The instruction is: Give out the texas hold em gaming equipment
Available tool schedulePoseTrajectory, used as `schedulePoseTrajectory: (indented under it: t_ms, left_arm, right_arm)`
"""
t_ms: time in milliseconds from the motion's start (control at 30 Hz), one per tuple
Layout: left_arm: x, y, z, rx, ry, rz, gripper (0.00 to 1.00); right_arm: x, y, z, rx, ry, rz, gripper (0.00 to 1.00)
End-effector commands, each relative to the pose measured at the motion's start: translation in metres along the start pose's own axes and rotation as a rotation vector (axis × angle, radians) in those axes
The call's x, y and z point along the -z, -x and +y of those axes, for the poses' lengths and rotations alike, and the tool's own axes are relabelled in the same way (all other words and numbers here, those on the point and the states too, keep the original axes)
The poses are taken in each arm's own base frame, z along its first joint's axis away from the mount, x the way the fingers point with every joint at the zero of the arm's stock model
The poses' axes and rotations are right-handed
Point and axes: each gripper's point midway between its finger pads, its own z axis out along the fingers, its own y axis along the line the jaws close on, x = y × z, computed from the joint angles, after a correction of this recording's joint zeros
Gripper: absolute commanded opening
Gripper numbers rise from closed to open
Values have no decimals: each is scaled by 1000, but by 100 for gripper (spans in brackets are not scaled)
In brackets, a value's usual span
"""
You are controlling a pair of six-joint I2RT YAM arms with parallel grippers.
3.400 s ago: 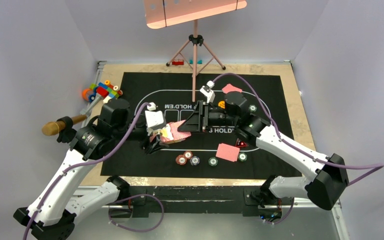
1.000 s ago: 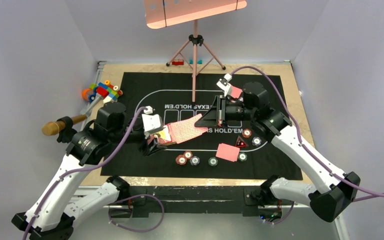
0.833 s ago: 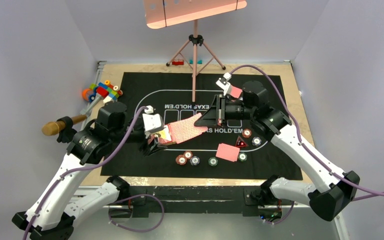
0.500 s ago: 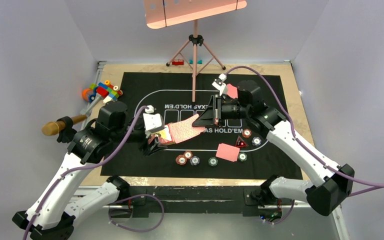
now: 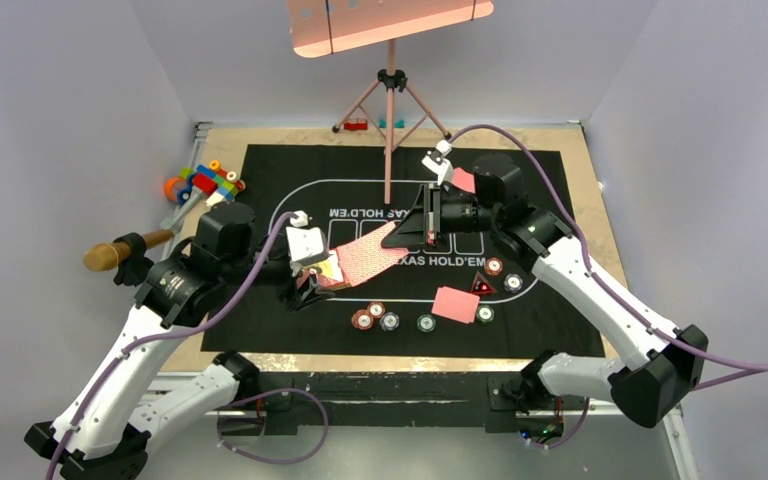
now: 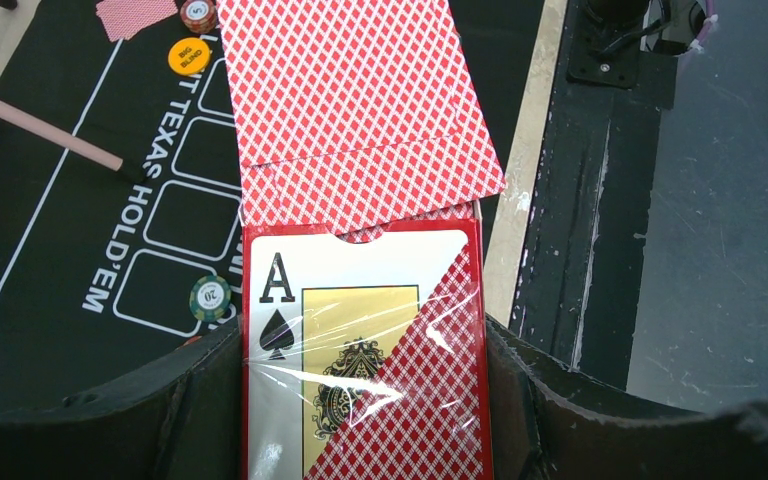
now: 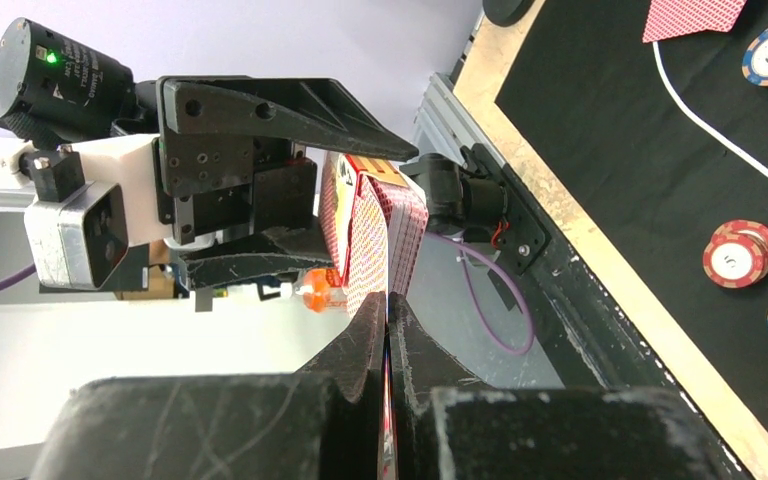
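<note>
Card [image 5: 368,254] under draw: one red-backed card bridges the two claws above the mat [image 5: 290,165], over the middle of the bench [image 5: 590,215]. Left claw [image 6: 363,430] is clamped across the box [image 6: 360,340], one finger on each long side, with the mouth facing the right claw. Right claw [image 5: 398,238] is pressed together on the card's far end, pinching it.

Governing relation: the card's long axis runs from the box, on the near-left, toward the far-right corner, in line with the right claw. The right arm has the free end; the left only anchors. Judgement: a clean draw needs a pull along that axis, away from the box mouth.

View differences: the overhead view shows a single pink strip. The left wrist view shows a second card [image 6: 380,185] out of the mouth beneath the first, slightly skewed, and a further edge in the thumb notch. Two may come out together, in my judgement. The right wrist view shows the card edge-on between the pressed fingers, but not how many are pinched. Chips [image 5: 375,318] lie on the mat toward the near edge, apart from both claws.
</note>
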Motion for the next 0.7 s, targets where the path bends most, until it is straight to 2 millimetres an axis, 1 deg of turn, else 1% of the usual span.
schedulePoseTrajectory:
  t_ms: [0,367,667]
  left_arm:
    - [3,18,-2,-60,-9,-71,0]
    - [5,17,-4,-64,-9,-75,0]
    - [5,16,-6,-63,-16,-72,0]
  right_arm:
    - [2,3,17,54,31,20,0]
    - [4,-1,9,64,-2,39,0]
    - [3,8,17,79,3,14,0]
